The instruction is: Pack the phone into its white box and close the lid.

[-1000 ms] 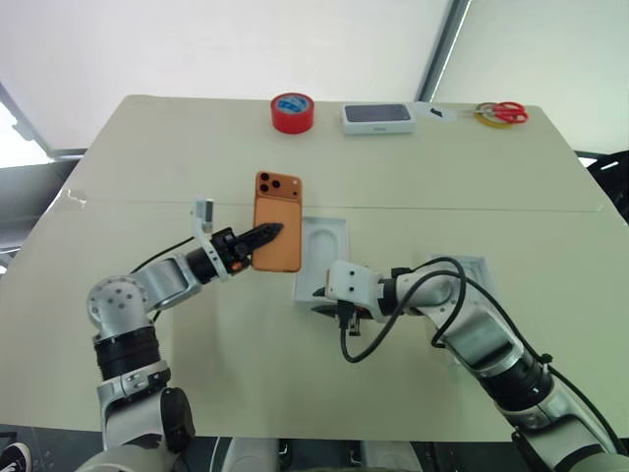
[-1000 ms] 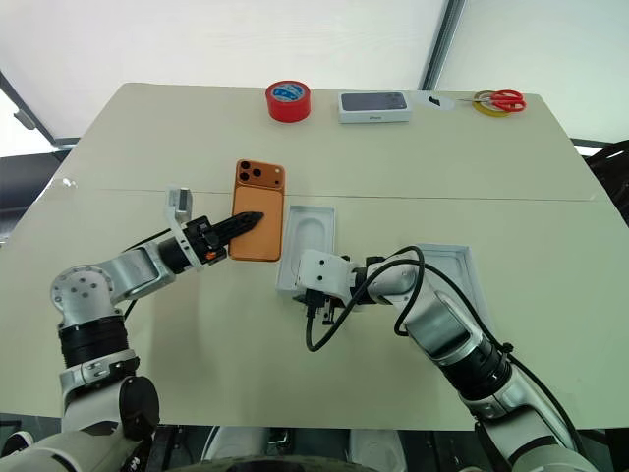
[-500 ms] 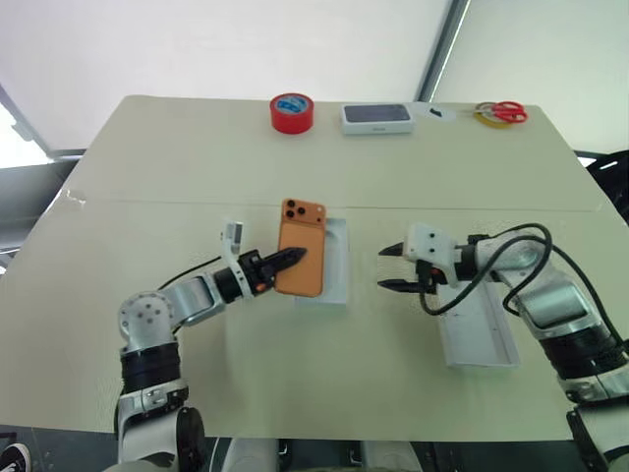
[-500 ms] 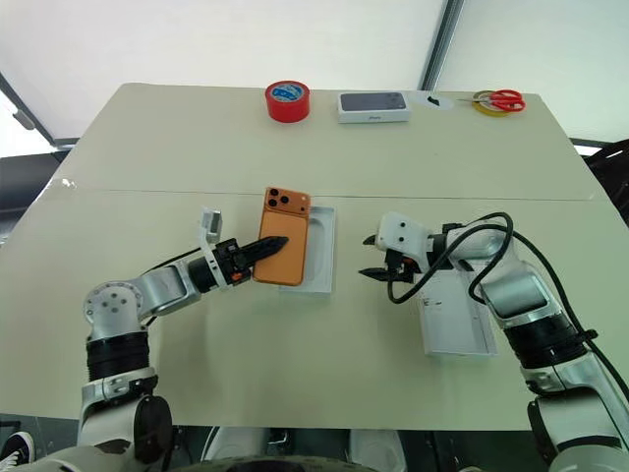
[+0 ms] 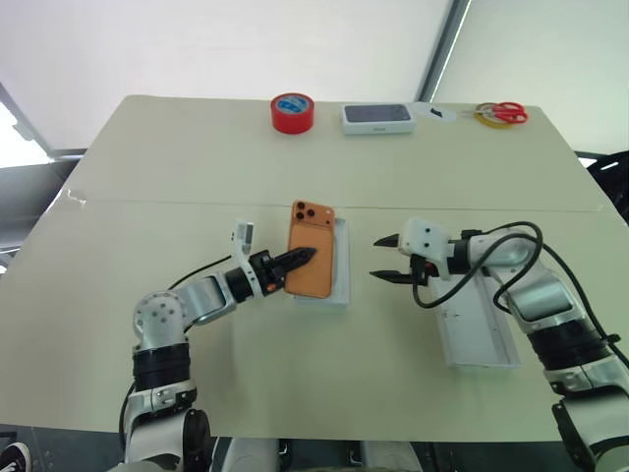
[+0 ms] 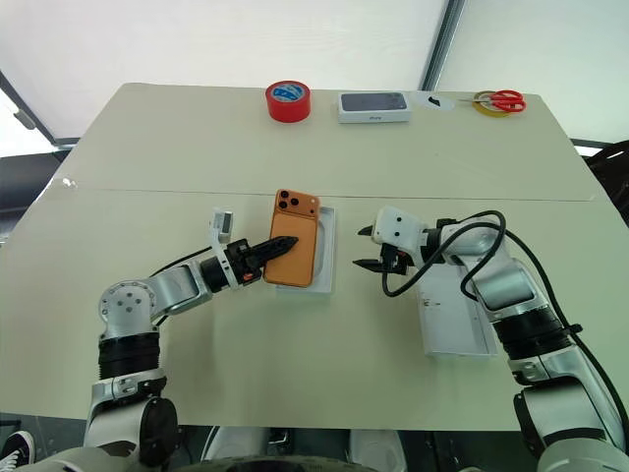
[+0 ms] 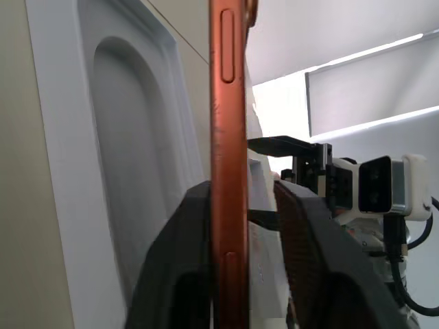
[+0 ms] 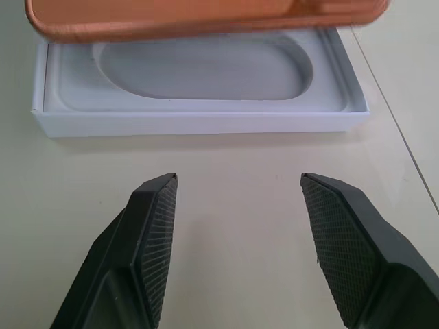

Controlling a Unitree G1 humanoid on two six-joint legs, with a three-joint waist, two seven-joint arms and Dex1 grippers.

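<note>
The flat orange smartphone [image 5: 313,250], with its three-lens camera cluster at the far end, is hanging tilted over the shallow white cardboard box [image 5: 342,262] in the middle of the pale beige worktop [image 5: 197,157]. It is overlapping the box's left side, leaving the right wall and part of the white moulded insert [image 8: 206,68] with its rounded recess showing.

The left gripper [image 5: 301,258] is reaching in from the box's left and its two black fingers [image 7: 182,260] are straddling the phone's thin edge. One finger is lying against the phone, while the other is standing a little off it, so I cannot tell whether the grasp is firm or slackening.

The right gripper [image 5: 385,259] is hovering just to the right of the box — fingers spread wide, nothing between them, tips pointing at the box's long side wall.

Further right of the box, past that gripper, the plain white cardboard lid [image 5: 476,334] is lying open side up on the worktop, partly under the right arm.

Well beyond the box, along the worktop's far edge, a red roll of tape [image 5: 293,112] is sitting, with a white box with a dark top [image 5: 376,118] to its right and a pair of red-handled scissors [image 5: 501,112] further right again.
</note>
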